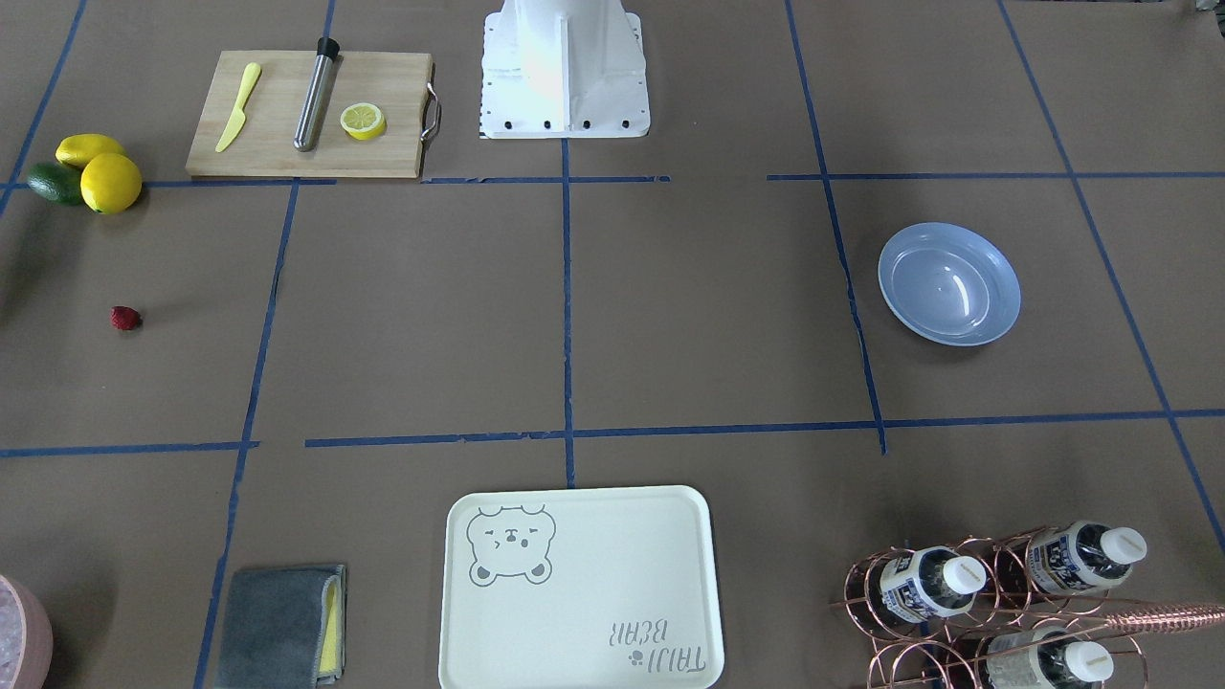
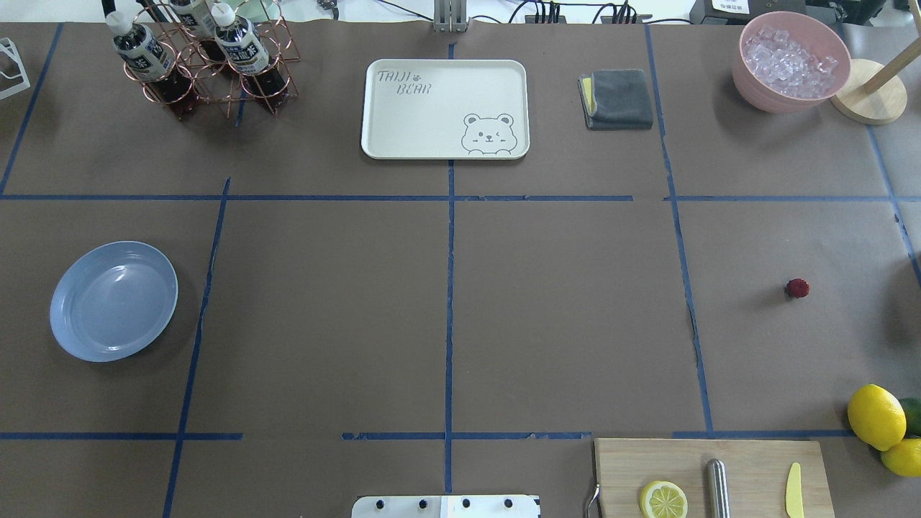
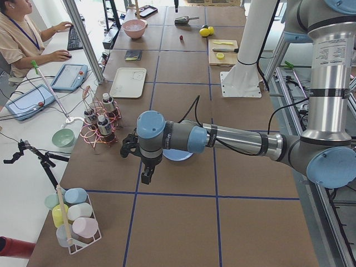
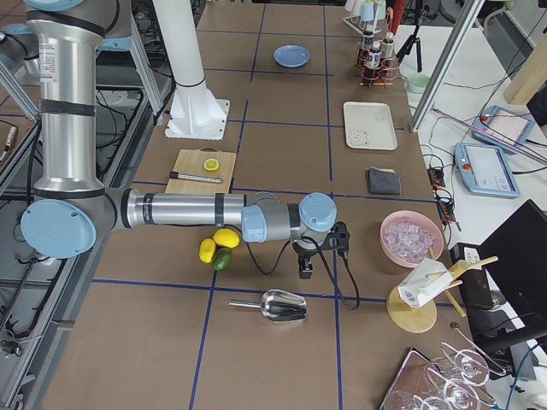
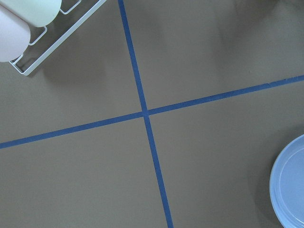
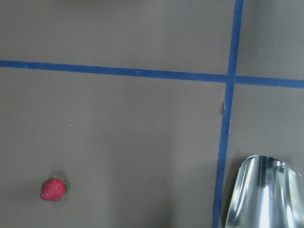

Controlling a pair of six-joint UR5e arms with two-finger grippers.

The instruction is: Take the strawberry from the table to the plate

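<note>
The strawberry (image 1: 125,318) is a tiny dark-red berry lying alone on the brown table (image 1: 574,316), seen also from overhead (image 2: 796,288) and low left in the right wrist view (image 6: 53,189). The light blue plate (image 1: 949,283) sits empty at the opposite side of the table (image 2: 114,301); its rim shows at the left wrist view's edge (image 5: 289,185). My left gripper (image 3: 146,177) hangs near the plate, my right gripper (image 4: 305,270) hangs beside the lemons. Both show only in the side views, so I cannot tell whether they are open or shut.
A wooden cutting board (image 1: 306,115) holds a half lemon, yellow knife and metal rod. Lemons and an avocado (image 1: 55,183) lie near the strawberry. A bear-print tray (image 2: 445,108), grey cloth (image 2: 617,98), bottle rack (image 2: 194,61), ice bowl (image 2: 791,61) and metal scoop (image 6: 263,192) are around.
</note>
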